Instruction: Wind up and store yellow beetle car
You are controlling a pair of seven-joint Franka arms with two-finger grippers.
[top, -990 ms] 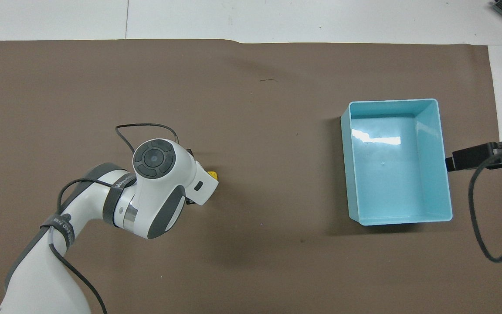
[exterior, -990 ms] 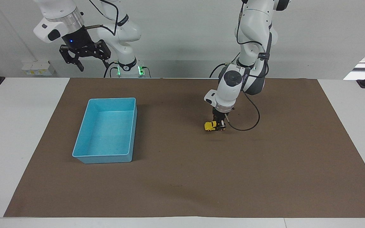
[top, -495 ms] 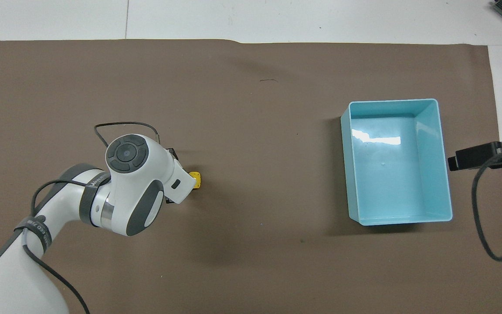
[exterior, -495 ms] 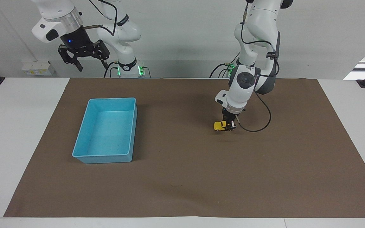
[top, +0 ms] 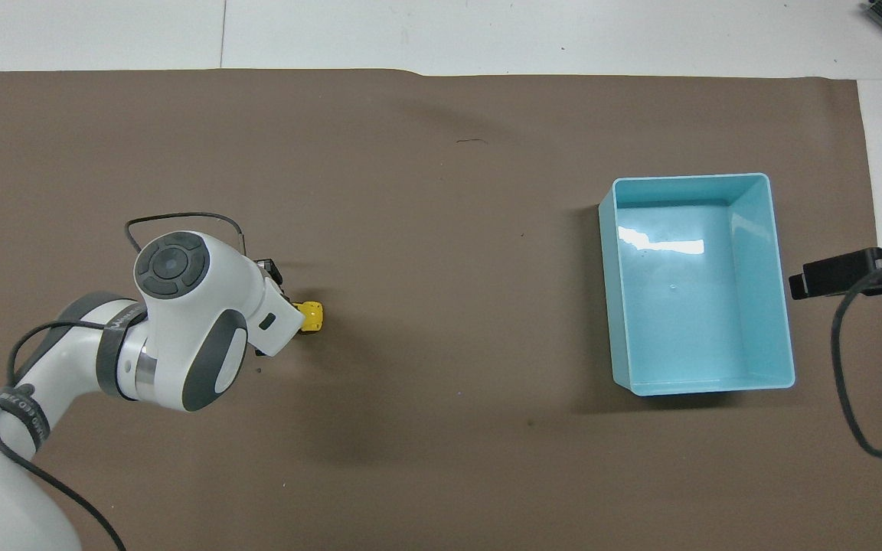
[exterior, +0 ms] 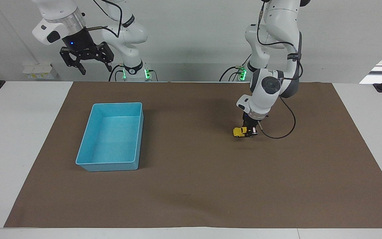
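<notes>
The tray (top: 785,306), at three o'clock in the overhead view, looks like smooth light blue plastic; its floor is glossy enough to throw back a white glare. The mat (exterior: 191,192) under it is matt brown, paper-like or thin felt, with a faint crease at its twelve o'clock edge in the overhead view. The table (exterior: 18,132) around it is smooth, flat white. The car (exterior: 239,132), at nine o'clock in the overhead view, looks like shiny yellow plastic or painted metal. The arm shells look like smooth, glossy white plastic with grey panels; the cables are black and rubbery.
</notes>
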